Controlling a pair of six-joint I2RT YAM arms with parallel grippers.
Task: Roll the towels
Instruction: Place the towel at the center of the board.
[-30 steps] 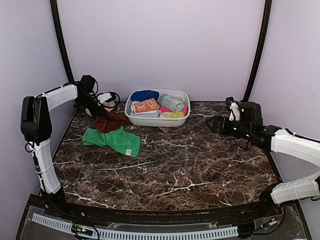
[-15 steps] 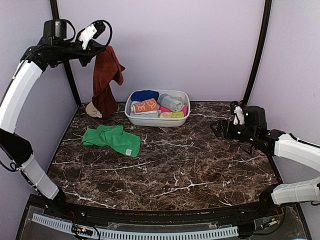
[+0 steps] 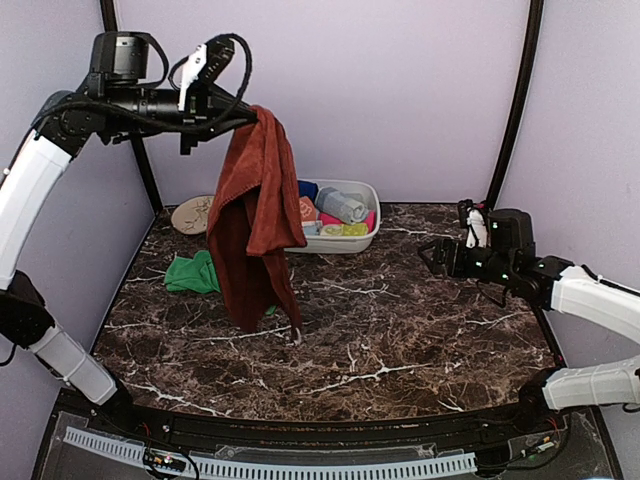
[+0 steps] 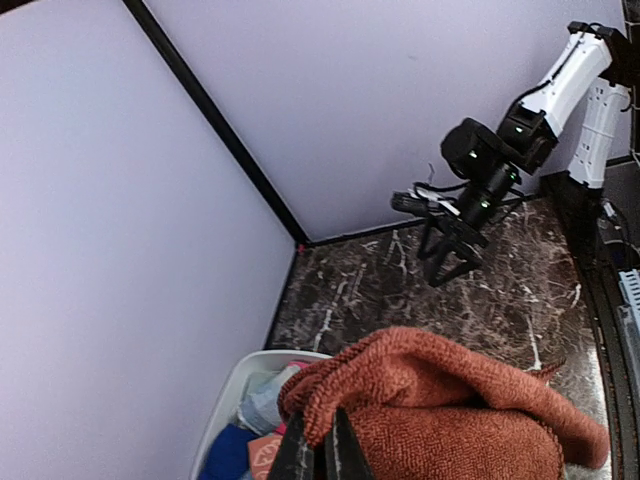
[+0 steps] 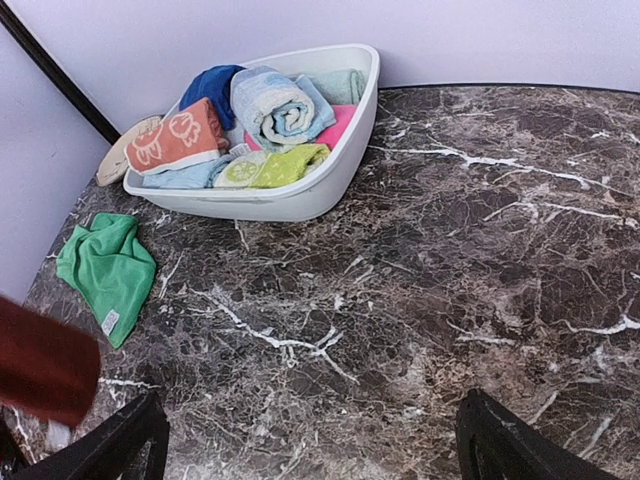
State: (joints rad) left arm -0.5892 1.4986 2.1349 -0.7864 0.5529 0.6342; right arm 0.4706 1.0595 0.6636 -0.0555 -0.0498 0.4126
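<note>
- The left gripper was clamped on the rust towel, high above the left half of the table. The cloth hung bunched, and I could not tell whether its low end touched the marble.
- The step, as I judged it, was carrying this towel to open table. The next move called for lowering it near the middle and spreading it flat before any rolling.
- The green towel lay crumpled on the left, partly hidden behind the rust one.
- The basin stood at the far middle, and the orange towel lay in it among other cloths.
- The right gripper hovered low on the right, jaws wide and holding nothing.
- Counted: one rust, one green and one orange towel, one basin, two grippers.
</note>
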